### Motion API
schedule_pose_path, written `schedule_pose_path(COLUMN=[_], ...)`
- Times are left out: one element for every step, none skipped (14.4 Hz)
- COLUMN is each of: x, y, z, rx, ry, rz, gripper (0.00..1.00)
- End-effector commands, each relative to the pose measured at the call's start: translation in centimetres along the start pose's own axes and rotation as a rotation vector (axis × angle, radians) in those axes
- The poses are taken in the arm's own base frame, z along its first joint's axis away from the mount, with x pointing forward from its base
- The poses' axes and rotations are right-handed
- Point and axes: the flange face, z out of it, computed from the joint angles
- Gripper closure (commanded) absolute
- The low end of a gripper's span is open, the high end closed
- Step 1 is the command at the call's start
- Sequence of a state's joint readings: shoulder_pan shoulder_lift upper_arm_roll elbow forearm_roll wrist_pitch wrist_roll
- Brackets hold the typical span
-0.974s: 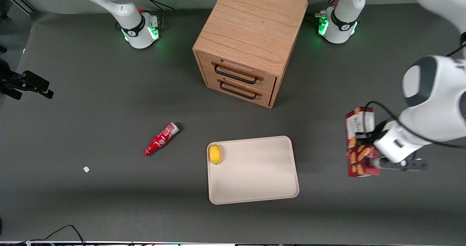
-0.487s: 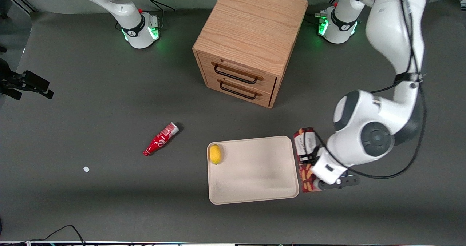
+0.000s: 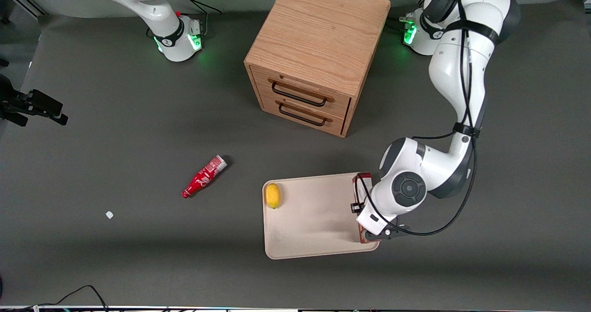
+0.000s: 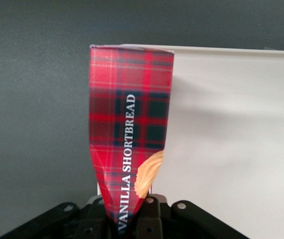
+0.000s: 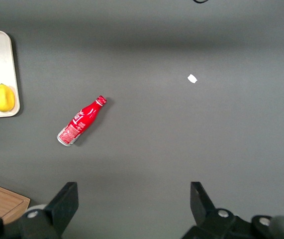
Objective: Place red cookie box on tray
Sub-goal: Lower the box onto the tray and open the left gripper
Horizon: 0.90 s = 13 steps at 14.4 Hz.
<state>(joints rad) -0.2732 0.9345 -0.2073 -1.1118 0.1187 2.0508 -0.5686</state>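
Note:
The red cookie box (image 4: 131, 124), tartan with "VANILLA SHORTBREAD" lettering and a tan cookie picture, is clamped between the fingers of my left gripper (image 4: 132, 219). In the front view the wrist covers most of the box (image 3: 358, 185); only its ends show. My gripper (image 3: 365, 213) holds it over the beige tray (image 3: 314, 229), along the tray's edge toward the working arm's end. The tray also shows in the left wrist view (image 4: 231, 149), where the box casts a shadow on it. I cannot tell whether the box touches the tray.
A yellow lemon (image 3: 273, 195) lies on the tray at its edge toward the parked arm. A small red bottle (image 3: 203, 177) and a white scrap (image 3: 109, 214) lie on the table toward the parked arm's end. A wooden two-drawer cabinet (image 3: 316, 53) stands farther from the front camera.
My gripper has carried the box sideways from the working arm's end of the table, first to just beside the tray, now over the tray's edge.

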Motion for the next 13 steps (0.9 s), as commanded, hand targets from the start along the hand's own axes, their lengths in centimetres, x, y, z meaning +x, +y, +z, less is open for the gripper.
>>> schedule_pose_path(x=[-0.5, -0.6, -0.5, -0.5, -0.5, -0.6, -0.5, -0.7, -0.7, -0.8, -0.9, -1.2, -1.0], y=[0.2, 0.0, -0.2, -0.3, -0.3, -0.3, -0.3, -0.4, -0.3, -0.4, -0.6, -0.8, -1.6], z=[0.5, 0.9, 1.1, 1.4, 1.4, 1.7, 1.7, 2.3, 2.5, 2.5, 1.7, 0.8, -1.0], rx=[0.039, 0.042, 0.046, 0.049, 0.049, 0.051, 0.040, 0.038, 0.024, 0.008, -0.002, -0.006, -0.008], ry=[0.023, 0.016, 0.015, 0.014, 0.014, 0.010, 0.023, 0.033, 0.053, 0.065, 0.082, 0.085, 0.100], rz=[0.000, -0.005, -0.016, -0.024, -0.025, -0.025, -0.028, -0.022, -0.020, -0.030, -0.037, -0.036, -0.033], gripper=[1.00, 1.00, 1.00, 1.00, 1.00, 0.97, 0.49, 0.00, 0.00, 0.00, 0.00, 0.00, 0.00])
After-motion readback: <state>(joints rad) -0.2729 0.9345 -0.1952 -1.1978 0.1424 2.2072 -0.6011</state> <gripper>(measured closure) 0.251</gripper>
